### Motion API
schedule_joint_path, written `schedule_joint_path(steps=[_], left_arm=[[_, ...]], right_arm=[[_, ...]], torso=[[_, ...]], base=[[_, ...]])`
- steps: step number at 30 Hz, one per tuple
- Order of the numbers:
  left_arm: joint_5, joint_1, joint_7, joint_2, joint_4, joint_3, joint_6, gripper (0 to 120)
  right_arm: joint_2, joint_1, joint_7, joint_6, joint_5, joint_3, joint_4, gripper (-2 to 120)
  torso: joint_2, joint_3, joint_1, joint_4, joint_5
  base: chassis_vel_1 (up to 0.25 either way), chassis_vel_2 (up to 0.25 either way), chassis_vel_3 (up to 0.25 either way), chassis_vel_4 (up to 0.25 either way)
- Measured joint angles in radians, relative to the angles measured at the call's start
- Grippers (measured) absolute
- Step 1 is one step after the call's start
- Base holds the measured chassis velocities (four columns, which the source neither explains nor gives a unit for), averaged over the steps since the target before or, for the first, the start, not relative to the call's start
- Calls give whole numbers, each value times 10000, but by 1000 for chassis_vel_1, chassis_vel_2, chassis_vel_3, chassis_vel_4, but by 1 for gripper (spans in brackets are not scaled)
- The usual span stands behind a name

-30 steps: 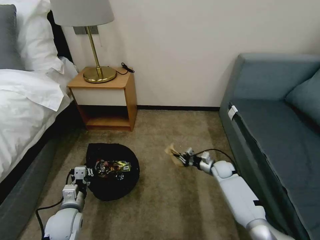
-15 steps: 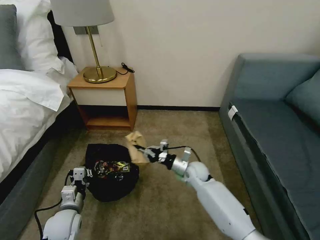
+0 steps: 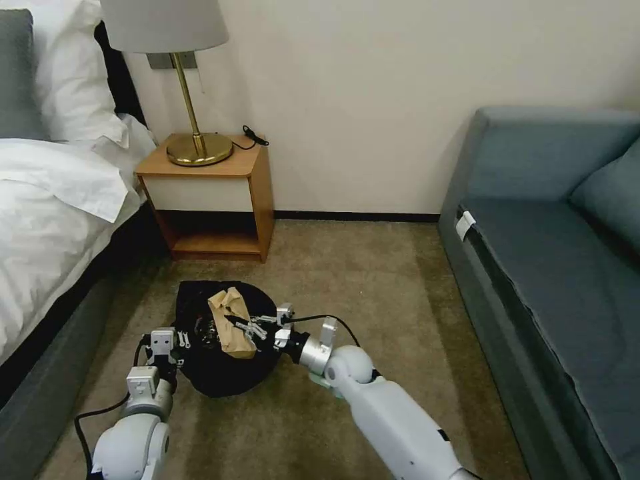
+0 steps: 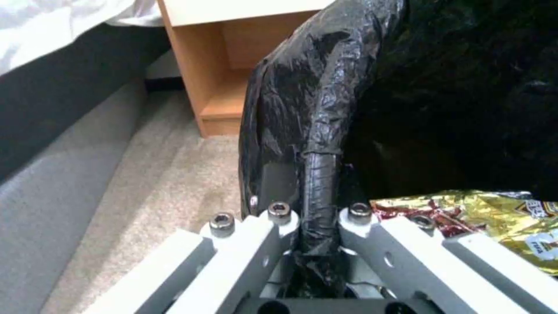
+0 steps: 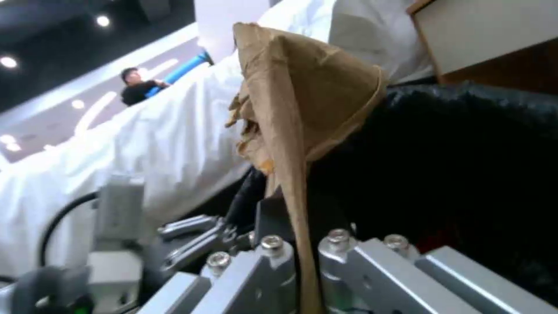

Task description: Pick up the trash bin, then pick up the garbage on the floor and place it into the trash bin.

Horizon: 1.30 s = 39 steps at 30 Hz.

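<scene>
The trash bin [image 3: 223,377], wrapped in a crinkly black bag, is low over the carpet left of centre. My left gripper [image 3: 175,340] is shut on its near-left rim; the left wrist view shows the fingers clamped on the bag-covered rim [image 4: 318,183]. A shiny gold-brown snack wrapper [image 4: 482,213] lies inside the bin. My right gripper [image 3: 244,328] reaches in from the right and is shut on a tan crumpled wrapper [image 3: 230,319], held over the bin's opening. In the right wrist view the tan wrapper [image 5: 296,100] stands up from between the fingers, with the black bag [image 5: 459,174] behind it.
A wooden nightstand [image 3: 220,200] with a brass lamp [image 3: 193,133] stands against the back wall behind the bin. The bed [image 3: 47,213] runs along the left, a blue-grey sofa [image 3: 553,267] along the right. Open carpet [image 3: 373,280] lies between bin and sofa.
My right arm has swung left with the tan wrapper, from the carpet near the sofa to over the bin's opening. The left gripper and bin have stayed put.
</scene>
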Motion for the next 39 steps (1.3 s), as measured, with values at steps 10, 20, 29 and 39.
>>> schedule_joint_path(steps=[10,20,29,39], left_arm=[[10,-153,-4,-116,126,96,38,1],[-67,-195,-14,-5,282,108,44,1],[-206,-157,-22,145,287,92,44,1],[-250,-134,-78,107,375,209,-25,1]], right_arm=[[6,-148,88,344,-803,-105,40,43],[192,-416,183,669,-1577,98,-91,78],[-188,-301,248,965,-3970,521,-204,99],[-256,-167,599,694,-3728,668,746,100]], torso=[[0,0,0,-2,1],[0,0,0,0,1],[0,0,0,-1,1],[0,0,0,0,1]], base=[[0,0,0,0],[0,0,0,0],[0,0,0,0],[0,0,0,0]])
